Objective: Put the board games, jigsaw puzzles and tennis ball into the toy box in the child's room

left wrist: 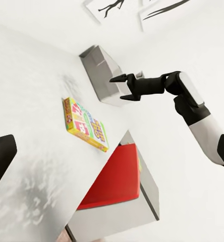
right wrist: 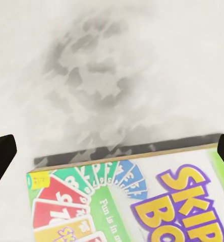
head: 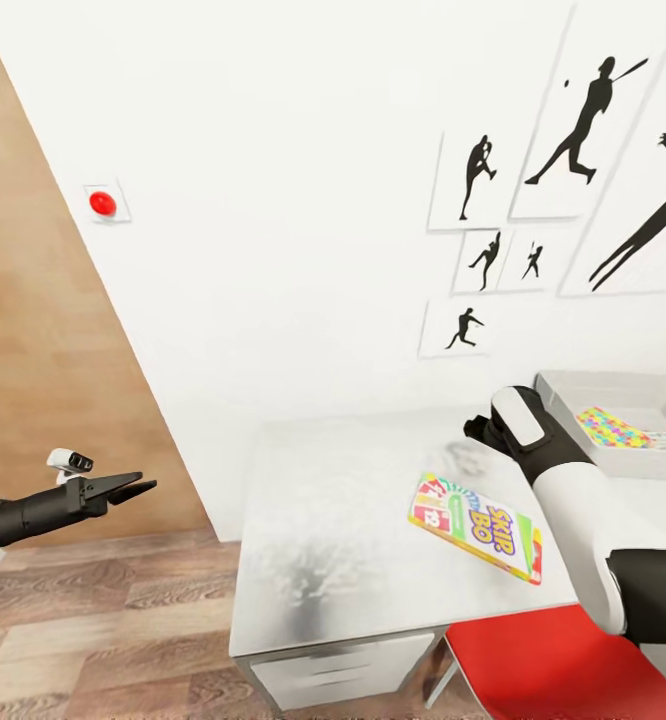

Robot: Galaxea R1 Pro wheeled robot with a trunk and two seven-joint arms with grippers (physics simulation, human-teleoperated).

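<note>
The desk (head: 353, 500) top looks like brushed, mottled metal — faintly glossy. The game box (head: 476, 526) is printed card; the floor (head: 103, 620) is wood plank — matt.

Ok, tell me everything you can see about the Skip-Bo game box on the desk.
The game box is a flat rectangular cardboard box lying face up on the light-grey desk, turned at an angle to the desk's edges, near the front edge above the red chair seat. Its lid is green and yellow with fanned cartoon cards at one end and big yellow-and-purple "SKIP BO" letters; its sides look yellow and red. It is closed and undamaged. Nothing touches it but the desk; the right gripper is in the air, open and empty.
</note>
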